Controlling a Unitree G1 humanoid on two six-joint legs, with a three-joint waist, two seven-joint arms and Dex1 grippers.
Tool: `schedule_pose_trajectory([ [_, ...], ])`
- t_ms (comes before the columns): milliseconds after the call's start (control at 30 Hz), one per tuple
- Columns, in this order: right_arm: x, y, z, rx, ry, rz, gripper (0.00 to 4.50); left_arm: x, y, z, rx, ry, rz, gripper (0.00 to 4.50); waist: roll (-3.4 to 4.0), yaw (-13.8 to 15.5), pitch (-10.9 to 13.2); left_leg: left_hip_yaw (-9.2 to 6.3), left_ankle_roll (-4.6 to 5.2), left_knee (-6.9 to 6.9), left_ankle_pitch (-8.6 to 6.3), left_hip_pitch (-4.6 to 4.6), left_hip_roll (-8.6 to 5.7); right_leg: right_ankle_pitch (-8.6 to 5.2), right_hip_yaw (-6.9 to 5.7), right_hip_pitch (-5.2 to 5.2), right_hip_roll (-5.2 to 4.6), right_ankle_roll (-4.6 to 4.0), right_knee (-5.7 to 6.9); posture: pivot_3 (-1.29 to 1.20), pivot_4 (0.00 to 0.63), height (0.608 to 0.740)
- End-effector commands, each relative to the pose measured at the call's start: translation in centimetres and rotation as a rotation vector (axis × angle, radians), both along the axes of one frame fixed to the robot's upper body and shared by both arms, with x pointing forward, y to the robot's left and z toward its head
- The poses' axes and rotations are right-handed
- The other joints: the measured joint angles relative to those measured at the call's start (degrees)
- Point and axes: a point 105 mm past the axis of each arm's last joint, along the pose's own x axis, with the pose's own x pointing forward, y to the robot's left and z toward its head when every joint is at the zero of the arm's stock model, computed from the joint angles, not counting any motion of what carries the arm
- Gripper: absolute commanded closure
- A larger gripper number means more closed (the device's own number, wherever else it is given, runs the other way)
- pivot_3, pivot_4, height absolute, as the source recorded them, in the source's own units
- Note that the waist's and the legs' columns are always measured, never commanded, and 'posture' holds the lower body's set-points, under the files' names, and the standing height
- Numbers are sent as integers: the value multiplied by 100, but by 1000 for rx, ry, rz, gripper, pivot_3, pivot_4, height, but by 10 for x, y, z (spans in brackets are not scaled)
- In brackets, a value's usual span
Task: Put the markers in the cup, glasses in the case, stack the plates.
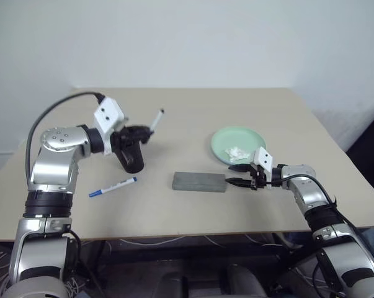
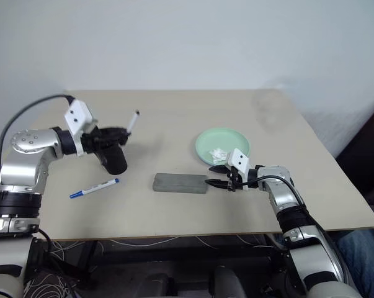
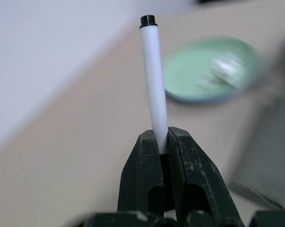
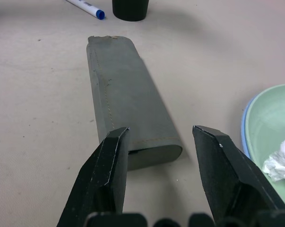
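A beige rectangular table [image 1: 193,118] stands against a plain white wall. On it, toward the left side, stands a black tapered plastic cup [image 1: 132,159], upright and wider at the rim. The left gripper [image 1: 148,133] is poised just above the cup rim, its two black fingers [image 3: 189,175] clenched on a slim white marker with a black end cap [image 1: 157,120]; the marker projects up and away from the fingers, tilted, and is not in the cup. A second slim white marker with a blue cap [image 1: 113,187] lies flat on the table in front of the cup, near it but apart.

At mid-table lies a flat grey rectangular case [image 1: 199,182], lid closed. Whether it contains anything cannot be told. The right gripper [image 1: 240,174] sits level just beside the case's right end, jaws apart and holding nothing; in the right wrist view the near end of the case lies between the two fingers [image 4: 107,165] without visible contact.

Behind the right gripper rests a round shallow mint-green plastic plate [image 1: 227,139]. A light blue plate rim [image 4: 245,125] shows directly beneath it. A small crumpled white scrap [image 1: 239,152] lies in the green plate.
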Motion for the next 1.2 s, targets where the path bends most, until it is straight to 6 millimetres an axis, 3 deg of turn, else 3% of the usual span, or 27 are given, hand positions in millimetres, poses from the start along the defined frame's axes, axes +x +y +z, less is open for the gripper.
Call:
schedule_pose_trajectory([
  [33,3,1,15,3,-59,13,2178,2,12,36,-54,-183,111,4463,0,0,0,1,0,-1,0,1,0,0,0,0,0,0,1,0,0,721],
  [267,4,1,15,-1,-58,19,2178,8,40,33,-124,-271,338,4463,0,3,0,2,-1,0,0,6,0,1,-1,4,-1,0,1,0,0,721],
  [500,5,3,17,-4,-59,26,2178,8,42,-8,-137,-198,394,4463,-1,10,-1,2,-3,0,-1,4,0,1,-2,4,-2,-1,2,0,0,721],
  [767,5,1,17,-9,-59,26,2178,10,46,-21,-144,-157,421,4463,-2,7,-1,3,-4,0,-1,3,0,1,-4,4,-2,-1,1,0,0,721],
  [800,5,1,17,-9,-59,26,2178,11,47,-22,-144,-154,423,3918,-2,7,-1,3,-4,0,-1,3,0,1,-4,4,-2,-1,1,0,0,721],
  [1000,4,1,16,-8,-58,24,2178,12,45,-21,-126,-151,408,2106,-2,8,-1,2,-4,0,-1,3,0,1,-5,4,-2,-2,1,0,0,721],
  [1200,5,2,16,-7,-58,25,2178,12,39,-14,-116,-158,368,2106,-2,5,-1,2,-4,0,-1,3,0,1,-5,3,-2,-2,0,0,0,721],
])
